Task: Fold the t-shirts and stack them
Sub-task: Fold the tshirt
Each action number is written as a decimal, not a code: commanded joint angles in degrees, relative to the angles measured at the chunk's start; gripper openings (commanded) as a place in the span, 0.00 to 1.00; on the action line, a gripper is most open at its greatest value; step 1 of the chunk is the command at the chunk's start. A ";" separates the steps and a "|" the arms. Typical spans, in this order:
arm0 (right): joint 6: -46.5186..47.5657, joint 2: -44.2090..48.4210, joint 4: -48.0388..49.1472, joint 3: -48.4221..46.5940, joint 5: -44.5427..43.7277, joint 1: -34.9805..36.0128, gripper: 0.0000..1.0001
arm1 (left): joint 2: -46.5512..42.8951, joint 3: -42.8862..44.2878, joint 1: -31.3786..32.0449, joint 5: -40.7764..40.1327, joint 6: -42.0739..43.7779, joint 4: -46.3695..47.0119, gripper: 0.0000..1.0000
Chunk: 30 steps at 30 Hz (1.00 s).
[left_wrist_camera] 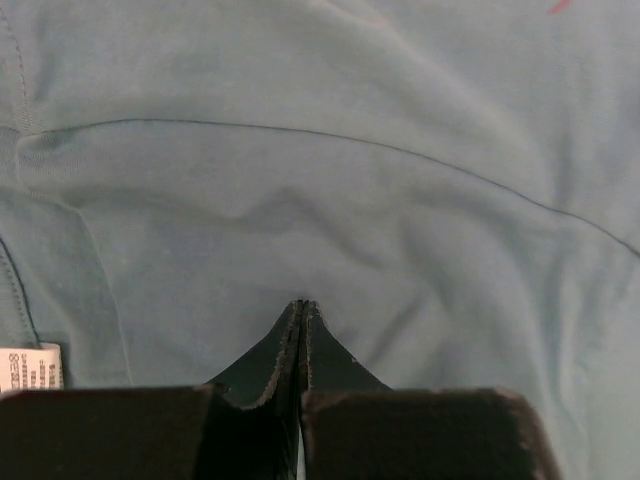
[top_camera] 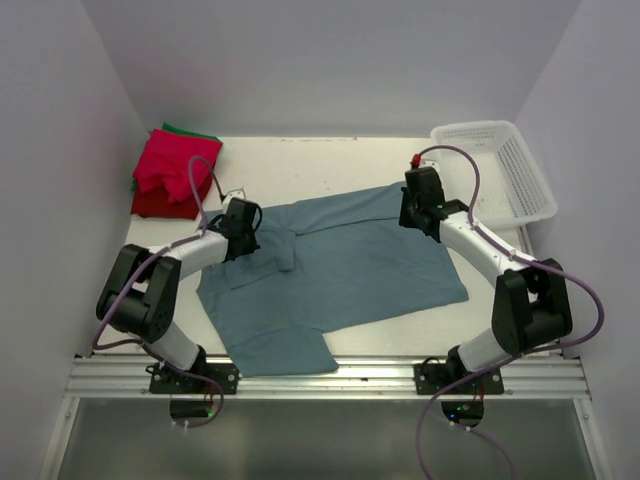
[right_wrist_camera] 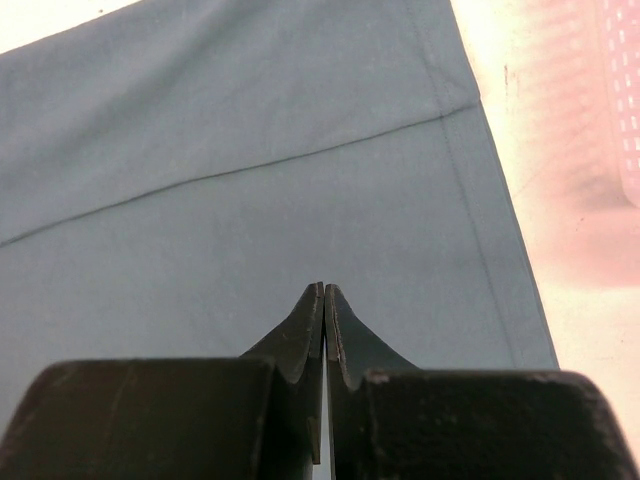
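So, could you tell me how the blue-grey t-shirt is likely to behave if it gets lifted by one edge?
It will probably hang floppy: the blue-grey t-shirt lies flat on the table with soft creases. It looks thin, so likely light. Pushed, it would probably bunch rather than slide whole, as its folded-over flap suggests.

The green t-shirt (top_camera: 195, 132) shows only as a thin strip at the far edge of the red t-shirts (top_camera: 170, 175) stacked on it. The rest of it is covered. The left claw (left_wrist_camera: 303, 305) and right claw (right_wrist_camera: 323, 290) have their tips together, but whether cloth of the blue-grey t-shirt (left_wrist_camera: 300, 150) is caught between them cannot be told. From above, both tips are hidden under their wrists. A label (left_wrist_camera: 35, 366) is cut off at the left edge, its print too small to read. The basket (right_wrist_camera: 622, 90) is a washed-out blur, cut by the right edge.
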<state>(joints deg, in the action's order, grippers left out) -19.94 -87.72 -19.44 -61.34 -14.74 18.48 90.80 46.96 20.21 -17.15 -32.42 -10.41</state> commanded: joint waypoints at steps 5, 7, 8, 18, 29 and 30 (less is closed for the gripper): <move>-0.97 5.19 -0.42 1.92 -2.13 0.15 0.00 | 8.68 3.47 -3.94 0.70 -2.29 4.79 0.00; -1.06 5.54 -0.51 2.10 -2.40 0.15 0.00 | 11.67 5.06 -4.38 1.59 -2.12 5.14 0.00; -1.06 5.81 -0.51 2.28 -2.48 0.07 0.00 | 12.55 6.99 -4.82 2.20 -1.86 5.92 0.00; -0.80 5.11 -0.95 1.84 -4.24 -0.02 0.00 | 28.36 28.53 -10.36 11.60 2.89 4.79 0.00; -0.01 10.29 2.83 5.09 -3.81 -0.20 0.00 | 1.60 16.07 -9.32 15.06 7.46 10.87 0.24; -0.01 10.81 2.57 5.00 -3.11 -0.20 0.20 | -4.09 14.67 -8.53 13.56 7.64 7.81 0.38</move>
<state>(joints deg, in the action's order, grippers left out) -20.40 -80.66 -19.33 -56.40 -17.54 18.41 101.10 64.12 9.91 -2.11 -26.59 -2.79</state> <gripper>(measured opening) 0.096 0.291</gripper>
